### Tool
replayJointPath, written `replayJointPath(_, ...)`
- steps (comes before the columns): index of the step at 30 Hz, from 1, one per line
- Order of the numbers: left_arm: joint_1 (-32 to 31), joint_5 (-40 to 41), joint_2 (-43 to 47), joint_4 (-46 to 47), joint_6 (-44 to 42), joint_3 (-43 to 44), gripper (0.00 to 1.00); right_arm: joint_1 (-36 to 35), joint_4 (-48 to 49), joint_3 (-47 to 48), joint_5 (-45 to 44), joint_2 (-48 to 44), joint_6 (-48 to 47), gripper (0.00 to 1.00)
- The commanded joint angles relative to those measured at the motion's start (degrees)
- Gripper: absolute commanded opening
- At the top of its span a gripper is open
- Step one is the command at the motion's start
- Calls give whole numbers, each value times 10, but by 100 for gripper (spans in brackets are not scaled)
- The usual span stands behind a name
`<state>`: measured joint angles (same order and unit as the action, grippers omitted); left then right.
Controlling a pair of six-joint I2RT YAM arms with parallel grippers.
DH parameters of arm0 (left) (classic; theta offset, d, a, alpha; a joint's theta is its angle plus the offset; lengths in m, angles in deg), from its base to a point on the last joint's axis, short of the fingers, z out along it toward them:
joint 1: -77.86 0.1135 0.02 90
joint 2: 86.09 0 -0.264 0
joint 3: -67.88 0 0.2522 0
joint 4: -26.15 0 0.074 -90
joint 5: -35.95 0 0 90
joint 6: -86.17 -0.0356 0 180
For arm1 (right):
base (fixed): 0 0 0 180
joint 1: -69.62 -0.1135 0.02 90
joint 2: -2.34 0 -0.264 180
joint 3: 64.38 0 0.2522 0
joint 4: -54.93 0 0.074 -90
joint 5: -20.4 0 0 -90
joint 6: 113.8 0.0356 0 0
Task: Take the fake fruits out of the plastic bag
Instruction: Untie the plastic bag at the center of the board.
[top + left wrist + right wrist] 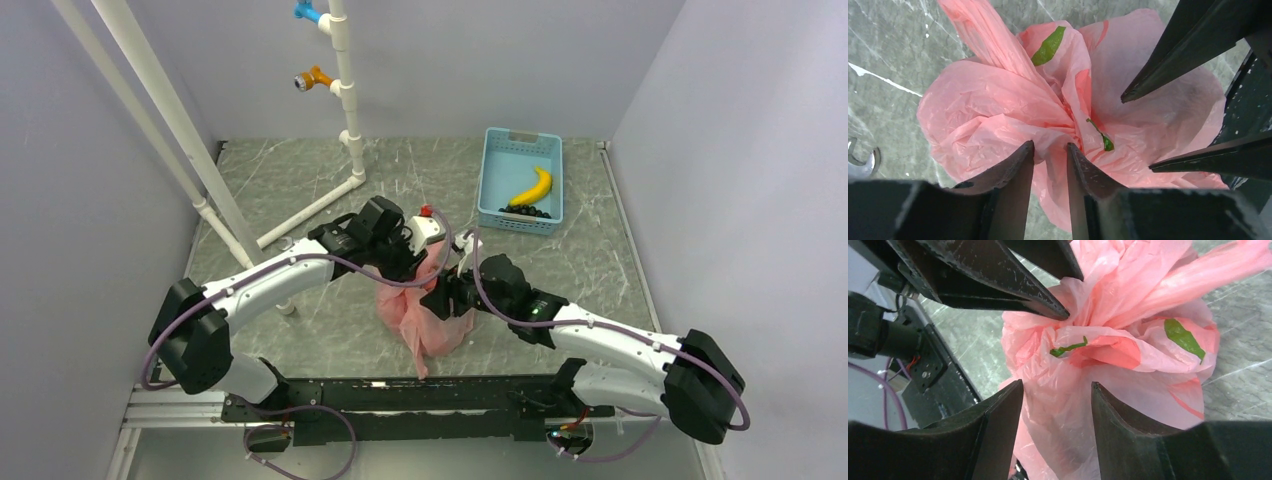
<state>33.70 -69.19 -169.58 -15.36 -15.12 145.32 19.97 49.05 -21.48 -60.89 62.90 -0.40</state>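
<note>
Pink plastic bag (432,332) lies crumpled on the grey marbled bench (610,270), near the front edge and between the two arms, well apart from the other things. Its thin film is drawn up into a twisted, crinkled neck, with one loop handle trailing away over the bench. Green leaf prints (1048,46) and red shapes show on the folds. No fake fruits are visible in the bag; the film hides whatever is inside.

Seen from its own wrist, the left tool (1050,145) is closing on a narrow gather of the bag's film, its two dark fingertips close together with the plastic between them. The right tool (1057,383) stands wider, and the bag's fuller body lies loosely in the gap, so it does not grasp the bag yet. The two tools face each other across the bunched neck, each one's fingers showing in the other's wrist view, close but not touching.

At the far right of the bench sits a light blue basket (525,135). Inside it lie a yellow banana (532,187) and, just beside that at the nearer end, a small bunch of black grapes (527,211). A white pipe frame (345,100) rises at the back left, carrying an orange peg (312,78) and, higher up, a blue peg (305,13).
</note>
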Motion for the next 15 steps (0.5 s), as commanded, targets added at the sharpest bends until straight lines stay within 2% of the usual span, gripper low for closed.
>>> replayJointPath(1, 2, -29, 13, 11, -7, 18, 26, -14, 49, 5, -74, 10, 8, 56)
replayJointPath(5, 1, -19, 16, 5, -13, 20, 0, -22, 56, 12, -112, 32, 13, 54)
replayJointPath(11, 2, 12, 60, 26, -9, 4, 0, -34, 67, 17, -127, 62, 33, 42)
replayJointPath(15, 2, 57, 93, 47, -2, -14, 0, -37, 74, 15, -128, 69, 49, 26)
